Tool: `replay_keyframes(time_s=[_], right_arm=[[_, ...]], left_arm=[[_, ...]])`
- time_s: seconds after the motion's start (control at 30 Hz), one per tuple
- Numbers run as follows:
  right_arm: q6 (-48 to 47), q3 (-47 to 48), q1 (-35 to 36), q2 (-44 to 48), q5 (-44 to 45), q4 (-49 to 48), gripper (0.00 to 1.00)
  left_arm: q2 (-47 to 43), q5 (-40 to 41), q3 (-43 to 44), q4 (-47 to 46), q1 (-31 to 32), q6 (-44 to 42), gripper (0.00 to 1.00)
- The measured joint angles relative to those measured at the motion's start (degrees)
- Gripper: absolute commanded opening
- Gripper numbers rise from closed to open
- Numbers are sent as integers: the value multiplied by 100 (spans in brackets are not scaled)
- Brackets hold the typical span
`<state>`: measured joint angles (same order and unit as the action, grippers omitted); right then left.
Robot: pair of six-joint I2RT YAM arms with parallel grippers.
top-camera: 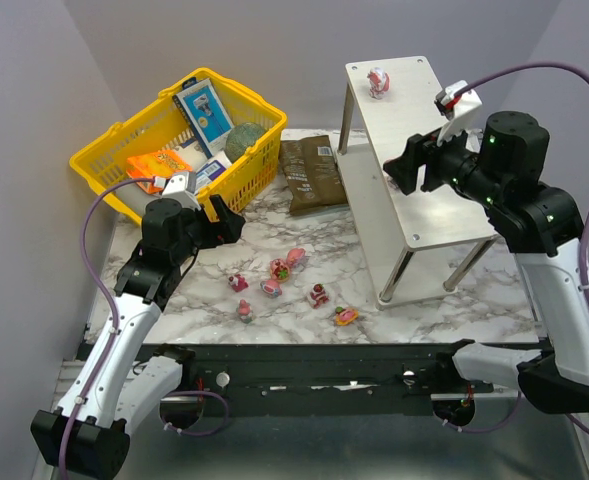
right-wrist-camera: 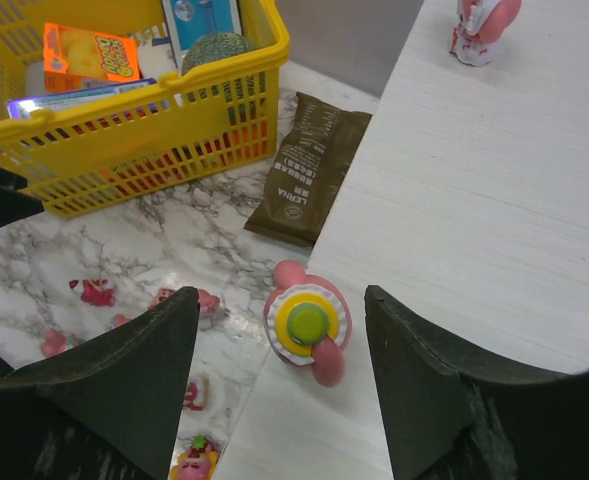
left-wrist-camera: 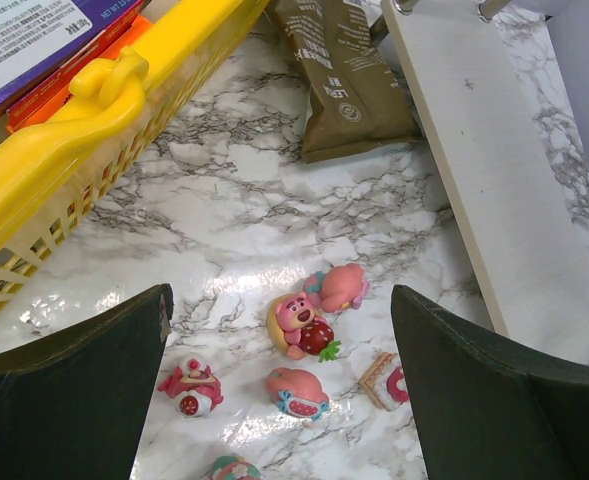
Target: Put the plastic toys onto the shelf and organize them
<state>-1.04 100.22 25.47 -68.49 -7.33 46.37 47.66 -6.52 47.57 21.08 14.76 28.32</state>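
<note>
A pink toy with a yellow and green disc (right-wrist-camera: 307, 325) stands at the left edge of the shelf's white board (right-wrist-camera: 474, 200). My right gripper (right-wrist-camera: 282, 300) is open around it, with a gap on each side. Another pink toy (right-wrist-camera: 484, 25) stands at the far end of the same board (top-camera: 378, 82). Several toys lie on the marble table below my open left gripper (left-wrist-camera: 281, 300): a bear with a strawberry (left-wrist-camera: 299, 322), a pink one (left-wrist-camera: 339, 287), one with a bow (left-wrist-camera: 296, 390), a cake slice (left-wrist-camera: 386, 381) and a red-white one (left-wrist-camera: 192, 386).
A yellow basket (top-camera: 124, 150) of grocery boxes stands at the back left. A brown packet (top-camera: 312, 172) lies between it and the shelf (top-camera: 414, 130). One of the shelf's thin legs (top-camera: 394, 275) stands right of the loose toys.
</note>
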Motion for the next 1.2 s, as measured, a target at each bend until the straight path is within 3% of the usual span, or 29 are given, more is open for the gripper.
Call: replay_keyframes(time_s=[0.33, 0.73, 0.83, 1.03, 1.2], right_arm=[[-35, -160, -216, -240, -459, 17, 70], [-94, -400, -402, -280, -597, 9, 58], [-125, -461, -424, -278, -647, 9, 52], [-140, -479, -448, -275, -719, 9, 24], [2, -479, -450, -278, -702, -15, 21]], left_arm=[[81, -2, 0, 0, 0, 0, 99], [197, -2, 72, -2, 0, -48, 99], [229, -2, 74, -2, 0, -83, 99], [289, -2, 79, -2, 0, -114, 99], [306, -2, 81, -2, 0, -133, 99]])
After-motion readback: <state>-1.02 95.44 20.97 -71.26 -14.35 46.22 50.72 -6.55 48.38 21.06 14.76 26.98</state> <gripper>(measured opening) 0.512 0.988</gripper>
